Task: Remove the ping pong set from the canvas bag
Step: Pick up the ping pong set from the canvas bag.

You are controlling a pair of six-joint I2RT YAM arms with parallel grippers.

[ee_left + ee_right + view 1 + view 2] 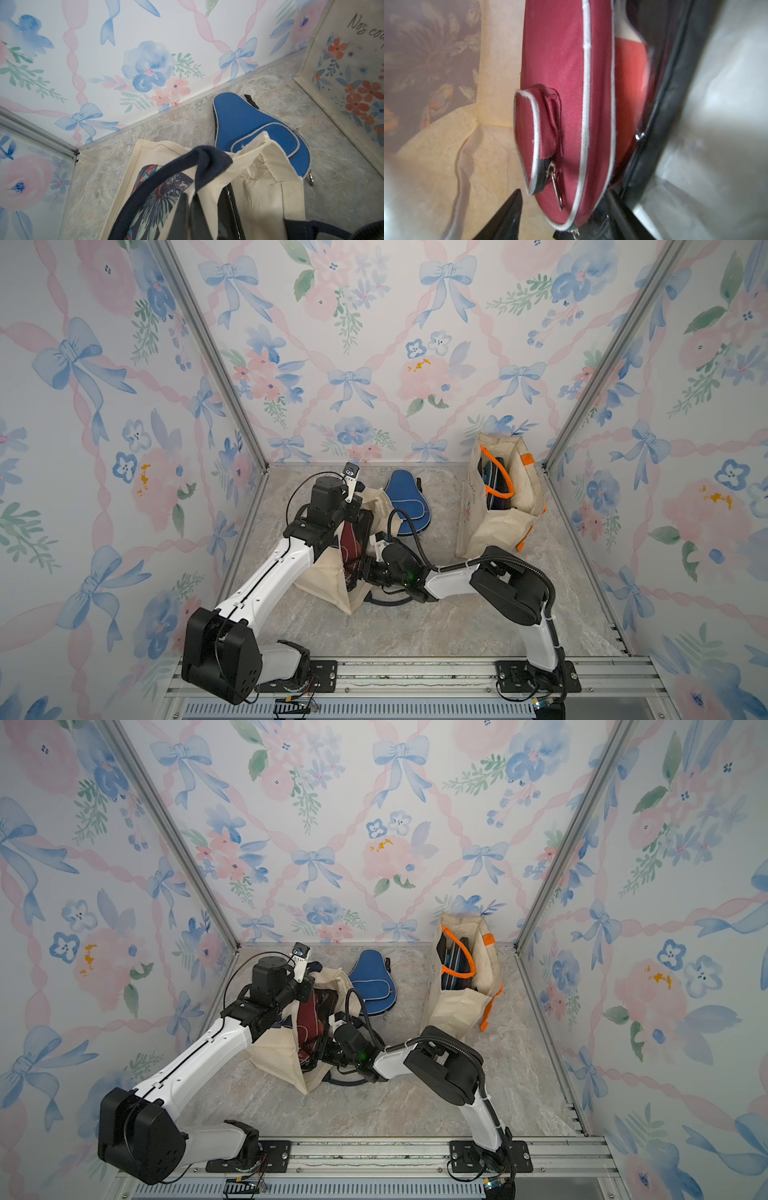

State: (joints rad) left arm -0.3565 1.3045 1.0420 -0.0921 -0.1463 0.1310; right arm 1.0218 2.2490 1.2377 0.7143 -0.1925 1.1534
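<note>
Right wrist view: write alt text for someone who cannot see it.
A maroon paddle case with pale piping and a zippered pocket sits inside the cream canvas bag. Beside it, a black-edged see-through pouch shows a red paddle face.

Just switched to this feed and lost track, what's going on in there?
The left gripper is shut on the rim of the navy-handled canvas bag, holding it up. The right gripper reaches inside, fingers open around the maroon paddle case. A blue paddle case lies out on the table; the orange-handled bag at the back has dark items inside.
</note>
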